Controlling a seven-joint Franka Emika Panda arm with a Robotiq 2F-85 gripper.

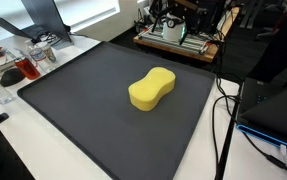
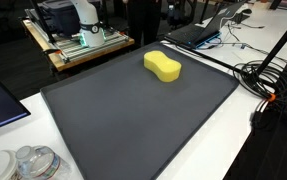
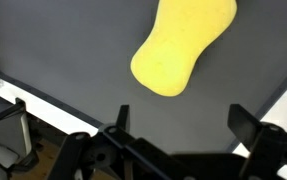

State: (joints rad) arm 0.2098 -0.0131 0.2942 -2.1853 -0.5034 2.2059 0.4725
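In the wrist view, one gripper (image 3: pixel 180 125) is recorded with its two fingers (image 3: pixel 119 115) spread wide apart and nothing held between them, positioned above one dark grey mat (image 3: pixel 63 60). One yellow sponge (image 3: pixel 183 45) is found lying flat on that mat, ahead of the jaws and untouched by them. In both exterior views the sponge (image 1: pixel 152 90) (image 2: pixel 162 66) is confirmed resting on the mat, and past the mat's edge one laptop (image 2: pixel 198 32) is noted in an exterior view.
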